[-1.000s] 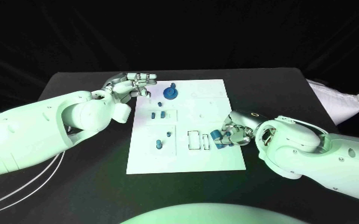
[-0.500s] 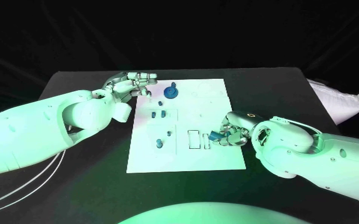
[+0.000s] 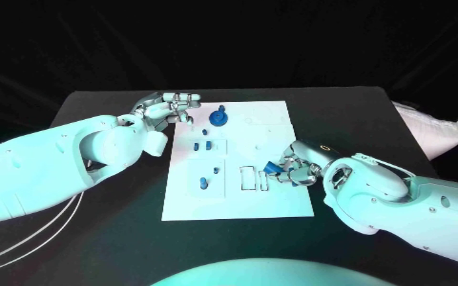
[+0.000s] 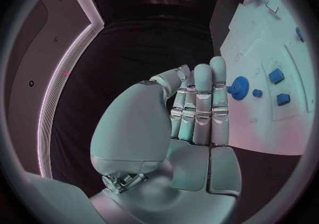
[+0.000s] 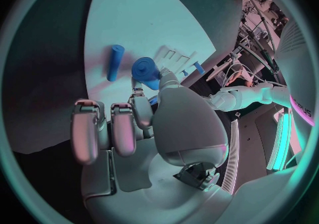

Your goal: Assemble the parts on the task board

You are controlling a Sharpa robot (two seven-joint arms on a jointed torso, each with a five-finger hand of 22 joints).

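The white task board (image 3: pixel 239 203) lies in the middle of the black table. My right hand (image 3: pixel 294 171) hovers over the board's right edge and pinches a short blue cylinder (image 3: pixel 272 165) (image 5: pixel 145 69) between thumb and finger. A blue peg (image 5: pixel 115 63) lies loose on the board just beyond it. My left hand (image 3: pixel 172 108) (image 4: pixel 196 104) is at the board's far left corner, fingers straight and side by side, holding nothing. A blue gear (image 3: pixel 218 119) (image 4: pixel 239 84) stands on the board close to its fingertips.
Two small blue parts (image 3: pixel 200 145) sit in a raised square on the board's left half, and another blue part (image 3: pixel 202 182) sits nearer me. Rectangular slots (image 3: pixel 254 178) lie left of my right hand. A white cloth (image 3: pixel 427 130) lies at the table's right edge.
My right hand still holds the blue cylinder and has barely moved. My left hand has stayed still.
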